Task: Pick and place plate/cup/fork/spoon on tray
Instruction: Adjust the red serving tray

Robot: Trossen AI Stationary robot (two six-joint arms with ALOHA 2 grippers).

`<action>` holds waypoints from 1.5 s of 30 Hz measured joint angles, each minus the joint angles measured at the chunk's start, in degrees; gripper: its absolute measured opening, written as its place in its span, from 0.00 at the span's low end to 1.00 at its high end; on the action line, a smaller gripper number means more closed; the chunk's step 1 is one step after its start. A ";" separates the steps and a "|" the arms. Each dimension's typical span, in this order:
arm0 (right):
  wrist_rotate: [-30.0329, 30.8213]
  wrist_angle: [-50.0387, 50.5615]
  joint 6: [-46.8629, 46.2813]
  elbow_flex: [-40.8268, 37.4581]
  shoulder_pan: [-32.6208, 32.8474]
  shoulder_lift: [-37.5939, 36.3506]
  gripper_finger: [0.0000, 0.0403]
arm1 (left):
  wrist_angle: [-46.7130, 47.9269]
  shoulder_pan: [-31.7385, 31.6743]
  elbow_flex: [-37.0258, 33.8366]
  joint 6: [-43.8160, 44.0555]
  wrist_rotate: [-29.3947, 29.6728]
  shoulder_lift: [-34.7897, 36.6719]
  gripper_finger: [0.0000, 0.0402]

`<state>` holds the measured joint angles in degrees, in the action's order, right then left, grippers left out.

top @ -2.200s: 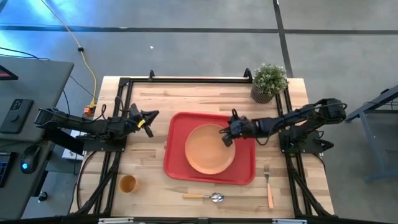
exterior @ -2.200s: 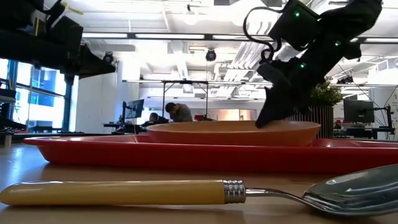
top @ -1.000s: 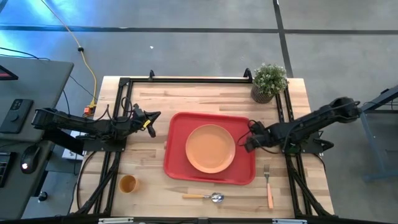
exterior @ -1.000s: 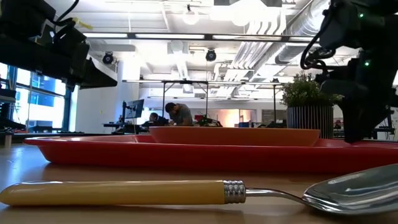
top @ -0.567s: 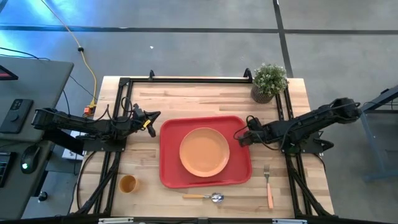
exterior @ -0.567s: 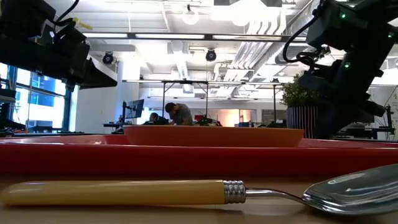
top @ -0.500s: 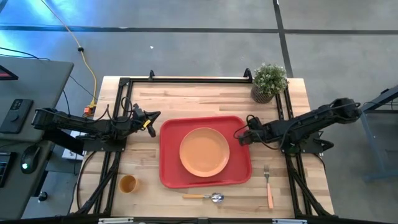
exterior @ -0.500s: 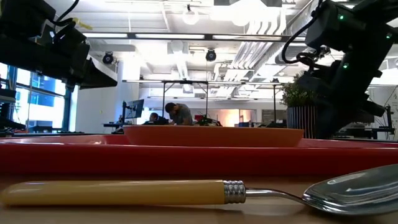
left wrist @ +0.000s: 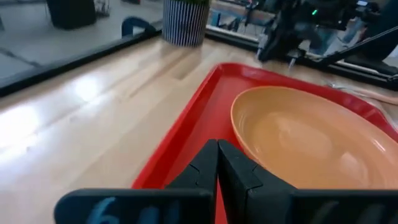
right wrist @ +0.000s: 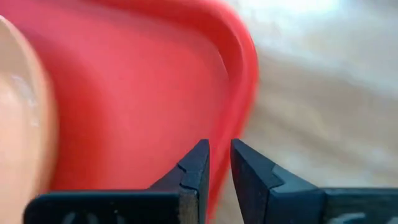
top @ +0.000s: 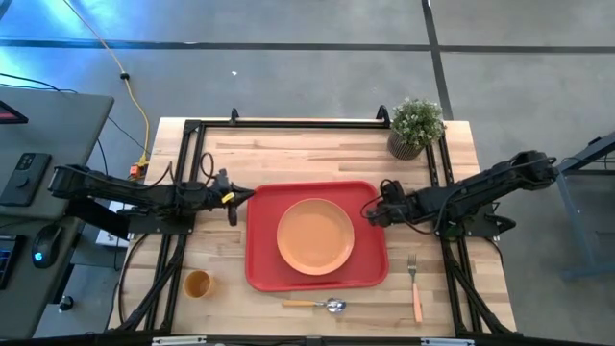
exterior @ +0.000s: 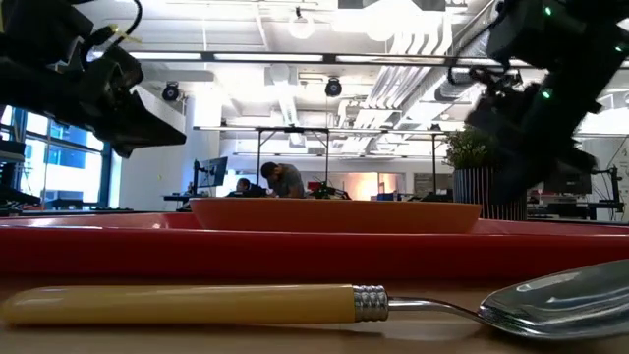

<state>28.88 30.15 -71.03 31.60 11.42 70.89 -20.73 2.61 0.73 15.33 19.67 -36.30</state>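
Observation:
The red tray (top: 370,274) lies in the middle of the table with the orange plate (top: 315,235) resting flat in it. My right gripper (top: 369,212) is at the tray's right rim, part open around it (right wrist: 219,144). My left gripper (top: 234,198) is shut and empty, above the table by the tray's far left corner (left wrist: 217,144). The orange cup (top: 197,284) stands on the table at the near left. The spoon (top: 317,305) lies in front of the tray. The fork (top: 415,288) lies at the near right. My right gripper has the tray's right rim (right wrist: 239,93) between its two fingers near the far right corner, one finger inside the tray and one outside. The fingers come from the table's right side, slanting down. The tray lies flat on the table.
A potted green plant (top: 415,127) stands at the far right corner. Black frame rails (top: 288,122) run along the table's far, left and right edges. Bare wood lies between the tray and the far rail.
My right gripper has gone toward the table's right, and the tray with the plate has slid along the table a little to the left. My left gripper has gone down and toward the tray's far left corner, staying shut.

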 joint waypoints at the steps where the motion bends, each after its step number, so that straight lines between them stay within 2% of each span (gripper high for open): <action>1: 2.35 -0.56 3.11 0.81 -0.02 0.00 0.14 | -0.07 0.00 0.00 0.96 0.01 -0.72 0.00; 4: 10.26 -7.73 15.05 1.67 -0.23 0.00 0.14 | -0.07 0.00 0.00 2.58 1.25 -2.40 0.00; 6: 10.45 -14.23 24.24 1.42 -1.74 0.54 0.13 | -0.18 0.00 0.00 2.94 3.20 -2.93 0.00; 11: 0.60 -28.01 38.19 1.34 -8.76 5.96 0.07 | -3.58 -0.02 0.00 4.09 4.78 -3.14 0.00; 16: -8.34 -38.11 43.84 1.32 -15.19 13.51 0.01 | -5.97 0.11 0.00 4.13 3.22 -3.12 0.00; 20: -12.94 -39.39 42.90 1.32 -18.09 18.76 0.00 | -5.92 0.11 0.00 4.10 3.11 -3.19 0.00; 23: -12.64 -36.57 39.63 1.32 -18.71 21.24 0.00 | -5.91 0.08 0.00 4.08 3.32 -3.19 0.00; 33: -3.14 -24.79 26.94 1.48 -15.01 20.07 0.00 | -5.72 0.02 0.00 2.48 3.91 -3.19 0.00; 40: -2.17 -21.92 17.50 1.48 -13.24 19.76 0.00 | -4.89 0.04 0.00 2.46 3.93 -3.19 0.00; 45: 2.37 -19.82 15.57 1.28 -9.76 19.31 0.00 | -4.62 0.04 0.00 2.86 4.00 -3.19 0.00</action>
<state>31.25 10.33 -55.46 32.88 1.66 90.20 -25.35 2.66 0.73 18.20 23.67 -39.48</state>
